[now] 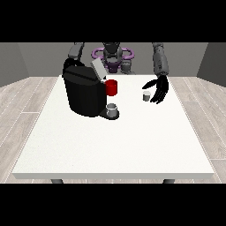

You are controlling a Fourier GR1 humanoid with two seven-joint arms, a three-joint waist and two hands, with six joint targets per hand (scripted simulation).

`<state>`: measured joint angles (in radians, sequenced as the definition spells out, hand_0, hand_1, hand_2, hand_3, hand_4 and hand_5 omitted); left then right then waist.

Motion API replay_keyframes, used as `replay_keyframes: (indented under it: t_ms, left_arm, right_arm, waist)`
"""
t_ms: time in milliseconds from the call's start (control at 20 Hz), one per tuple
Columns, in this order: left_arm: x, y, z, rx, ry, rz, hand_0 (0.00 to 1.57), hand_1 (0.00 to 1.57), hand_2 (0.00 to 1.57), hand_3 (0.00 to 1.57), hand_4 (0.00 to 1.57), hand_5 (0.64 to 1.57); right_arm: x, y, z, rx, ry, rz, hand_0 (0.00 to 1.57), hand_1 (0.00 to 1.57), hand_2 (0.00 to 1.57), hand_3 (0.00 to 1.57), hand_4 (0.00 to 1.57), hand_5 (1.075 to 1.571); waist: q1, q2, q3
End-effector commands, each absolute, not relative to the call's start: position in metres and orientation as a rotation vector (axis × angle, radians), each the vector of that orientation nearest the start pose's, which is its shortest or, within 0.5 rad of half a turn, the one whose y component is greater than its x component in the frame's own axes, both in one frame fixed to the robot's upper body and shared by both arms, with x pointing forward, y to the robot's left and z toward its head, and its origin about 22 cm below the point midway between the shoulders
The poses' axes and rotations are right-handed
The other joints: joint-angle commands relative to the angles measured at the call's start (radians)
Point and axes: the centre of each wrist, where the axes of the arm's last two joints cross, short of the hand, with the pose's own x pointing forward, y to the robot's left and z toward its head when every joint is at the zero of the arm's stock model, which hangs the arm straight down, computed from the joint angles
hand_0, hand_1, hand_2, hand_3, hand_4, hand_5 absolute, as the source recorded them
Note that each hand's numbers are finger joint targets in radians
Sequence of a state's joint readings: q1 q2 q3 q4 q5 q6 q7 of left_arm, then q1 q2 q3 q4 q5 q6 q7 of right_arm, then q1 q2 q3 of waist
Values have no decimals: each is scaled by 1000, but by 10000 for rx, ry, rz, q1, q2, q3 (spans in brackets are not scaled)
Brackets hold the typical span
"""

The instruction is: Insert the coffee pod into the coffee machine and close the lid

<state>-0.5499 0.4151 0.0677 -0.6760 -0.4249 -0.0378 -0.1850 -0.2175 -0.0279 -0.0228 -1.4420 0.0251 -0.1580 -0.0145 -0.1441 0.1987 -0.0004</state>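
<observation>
One coffee machine (84,92), one coffee pod (146,96), one grey cup (112,110), one red pod holder, one table (114,145)

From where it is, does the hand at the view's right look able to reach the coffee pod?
Probably yes: the hand hangs just beside the pod, with only bare table between them.

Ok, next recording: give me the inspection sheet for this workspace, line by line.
Surface: white table, bare across its near half.
Job's things: black coffee machine at the view's left, lid raised, with a red pod holder; small grey coffee pod standing on the table, not yet inserted.
Clutter: grey cup on the machine's drip tray.
Hands: hand at the view's right open, beside the pod, not holding it; the other hidden behind the machine.
Cables: nothing seen.
Surroundings: wood-look floor, grey walls.
</observation>
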Motion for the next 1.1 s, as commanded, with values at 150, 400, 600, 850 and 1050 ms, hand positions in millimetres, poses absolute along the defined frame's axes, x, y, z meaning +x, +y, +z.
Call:
replay_keyframes:
  t_ms: [150, 400, 600, 850, 1050]
  left_arm:
    - [366, 337, -5, 6753, -13666, -6584, 719, 719, 851, 619, 151, 1571]
    - [361, 319, -24, 6795, -13497, -6812, 824, 824, 972, 737, 389, 1571]
    - [371, 339, -1, 7509, -13756, -7495, 987, 987, 1095, 867, 286, 1571]
    - [363, 332, -22, 7689, -12676, -8168, 1115, 1115, 1173, 966, 280, 1571]
    - [378, 332, 3, 7212, -13978, -8268, 1317, 1317, 1430, 1407, 548, 1571]
  right_arm:
    - [302, -209, 49, -1015, -16801, -256, 0, 0, 0, 0, 487, 1571]
    - [292, -227, 14, -1001, -16577, -370, 0, 0, 0, 0, 500, 1571]
    - [299, -232, 19, -742, -16998, -838, 0, 0, 0, 0, 510, 1571]
    - [285, -211, 10, -726, -16259, -450, 0, 0, 0, 0, 429, 1571]
    - [287, -221, -2, -959, -16510, -520, 0, 0, 0, 0, 430, 1571]
  waist:
    - [-277, 225, -3]
    - [-68, -76, 4]
    - [-151, 227, 3]
    - [-254, -173, 2]
    - [-96, 17, 3]
